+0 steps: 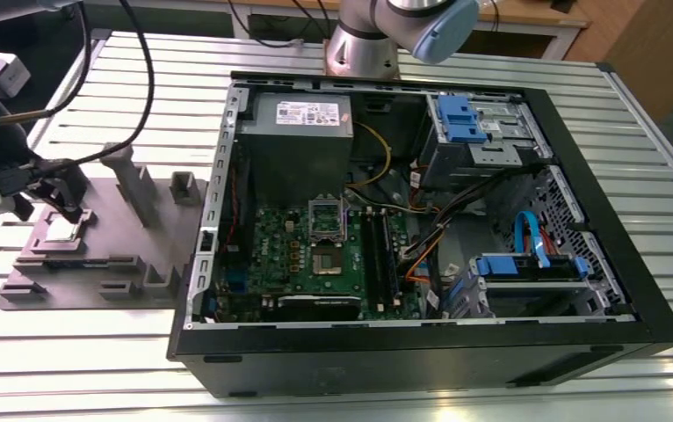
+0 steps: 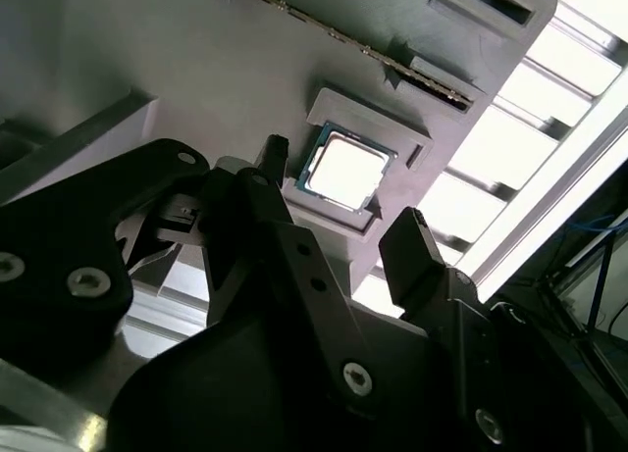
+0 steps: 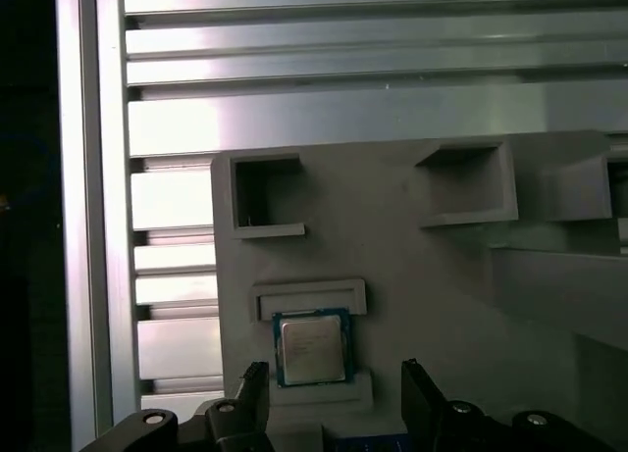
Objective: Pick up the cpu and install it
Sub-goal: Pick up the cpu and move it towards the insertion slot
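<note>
- Your gripper (image 1: 53, 204) hangs over the grey tray (image 1: 137, 255) at the exterior view's left, well apart from the open computer case (image 1: 430, 352).
- Its two black fingers (image 3: 257, 393) are spread wide; nothing is pinched between them.
- The cpu (image 1: 65, 230) lies flat in its raised square seat on the tray, silvery top up.
- In the first wrist view, you see the cpu (image 3: 312, 347) between the two fingertips, with a strip of grey tray (image 3: 442, 276) showing on either side of it, so the gripper (image 3: 334, 369) straddles the chip without touching it.
- In the second wrist view, the cpu (image 2: 345, 171) shines bright inside its frame, and the gripper (image 2: 343, 182) lines up over it, one fingertip (image 2: 277, 148) just beside the seat's edge and the other off its far side.
- Inside the case, the motherboard socket (image 1: 326, 262) stands open with its metal frame lifted and its dark centre bare.
- The case and the tray both rest on the slatted metal table (image 1: 430, 61), and the arm's base (image 1: 366, 44) rises behind the case.
</note>
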`<state>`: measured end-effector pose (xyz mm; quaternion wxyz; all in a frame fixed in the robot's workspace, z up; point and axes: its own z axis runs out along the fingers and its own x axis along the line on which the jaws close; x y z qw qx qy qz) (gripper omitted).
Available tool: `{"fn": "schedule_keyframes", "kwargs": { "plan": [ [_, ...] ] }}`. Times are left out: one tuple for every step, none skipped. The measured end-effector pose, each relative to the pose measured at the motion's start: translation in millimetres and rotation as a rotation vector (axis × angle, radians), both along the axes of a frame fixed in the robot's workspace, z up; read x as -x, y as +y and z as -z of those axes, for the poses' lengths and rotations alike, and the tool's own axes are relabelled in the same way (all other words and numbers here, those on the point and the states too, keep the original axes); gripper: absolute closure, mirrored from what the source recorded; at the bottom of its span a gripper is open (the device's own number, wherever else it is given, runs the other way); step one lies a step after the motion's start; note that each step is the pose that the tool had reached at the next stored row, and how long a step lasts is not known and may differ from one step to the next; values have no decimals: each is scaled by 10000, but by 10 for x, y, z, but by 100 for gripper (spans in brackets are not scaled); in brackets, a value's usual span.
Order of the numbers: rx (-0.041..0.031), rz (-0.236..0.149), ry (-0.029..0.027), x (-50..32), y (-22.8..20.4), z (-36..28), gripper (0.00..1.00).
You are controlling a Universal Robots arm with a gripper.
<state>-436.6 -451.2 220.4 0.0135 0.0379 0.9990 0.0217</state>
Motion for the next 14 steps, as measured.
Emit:
{"fn": "schedule_keyframes", "kwargs": {
  "plan": [
    [1,0,1,0,0,17,36],
    [1,0,1,0,0,36,36],
    [0,-1,0,0,0,56,36],
    [0,-1,0,0,0,74,36],
    [1,0,0,0,0,91,36],
    [1,0,2,0,0,108,36],
    [1,0,1,0,0,127,36],
    [1,0,0,0,0,145,36],
    [1,0,0,0,0,164,36],
    [0,0,1,0,0,182,36],
    [0,0,2,0,0,200,36],
    [0,0,1,0,0,218,36],
    [1,0,1,0,0,236,36],
    [1,0,1,0,0,254,36]
  ]
}}
